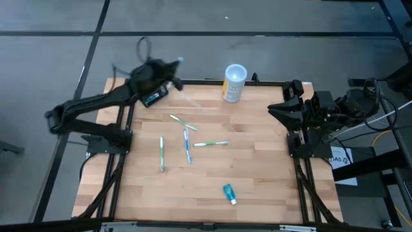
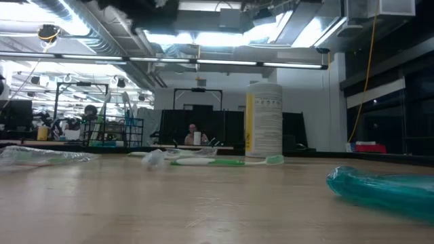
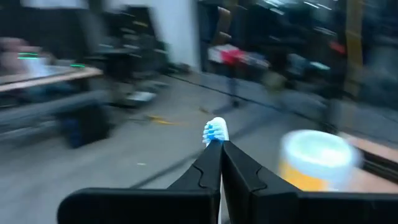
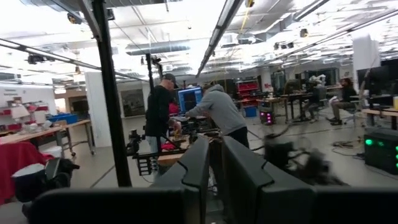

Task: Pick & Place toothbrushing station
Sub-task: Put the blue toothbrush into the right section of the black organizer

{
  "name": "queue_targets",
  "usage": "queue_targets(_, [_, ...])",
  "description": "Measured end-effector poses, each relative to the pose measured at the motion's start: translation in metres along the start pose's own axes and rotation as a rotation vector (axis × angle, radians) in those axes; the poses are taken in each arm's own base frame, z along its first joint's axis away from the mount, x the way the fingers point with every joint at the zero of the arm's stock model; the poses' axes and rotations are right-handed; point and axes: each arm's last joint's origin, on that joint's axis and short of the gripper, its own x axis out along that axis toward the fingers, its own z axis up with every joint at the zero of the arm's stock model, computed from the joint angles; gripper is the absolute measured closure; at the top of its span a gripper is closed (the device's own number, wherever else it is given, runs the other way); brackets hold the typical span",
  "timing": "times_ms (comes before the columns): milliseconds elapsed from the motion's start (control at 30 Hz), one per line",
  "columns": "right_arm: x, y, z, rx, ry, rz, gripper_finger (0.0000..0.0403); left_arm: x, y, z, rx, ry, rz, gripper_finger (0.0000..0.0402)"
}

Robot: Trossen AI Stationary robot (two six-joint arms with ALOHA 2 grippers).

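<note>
Left fingers (image 3: 219,163) pinched on a blue-bristled toothbrush (image 3: 216,130) near the cup (image 1: 234,82); right fingers (image 4: 214,163) slightly apart, empty.

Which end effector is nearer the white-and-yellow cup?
The left. The left end effector, shut on a toothbrush, is raised over the table's far-left corner beside the white-and-yellow cup. The right end effector waits at the table's right edge, slightly farther away.

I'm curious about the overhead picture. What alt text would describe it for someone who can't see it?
Overhead view of a wooden table: the left end effector, shut on a toothbrush, is raised over the far left corner, near a white-and-yellow cup. Four toothbrushes and a teal tube lie on the wood; the right arm waits at the right edge.
</note>
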Motion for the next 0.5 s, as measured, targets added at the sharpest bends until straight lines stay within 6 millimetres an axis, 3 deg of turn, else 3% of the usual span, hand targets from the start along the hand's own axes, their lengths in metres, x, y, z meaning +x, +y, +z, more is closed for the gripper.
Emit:
queue_targets(167, [0.000,-0.001,0.000,-0.017,0.001,-0.035,0.0353,-0.025,0.030,-0.031,-0.097,-0.106,0.210,0.0400])
queue_targets(300, [0.000,-0.002,0.001,-0.024,-0.008,-0.068,0.0353,-0.021,0.037,-0.060,-0.144,-0.134,0.305,0.0400])
queue_targets(500, [0.000,-0.004,0.003,-0.005,-0.025,-0.122,0.0353,-0.006,0.053,-0.081,-0.179,-0.193,0.421,0.0400])
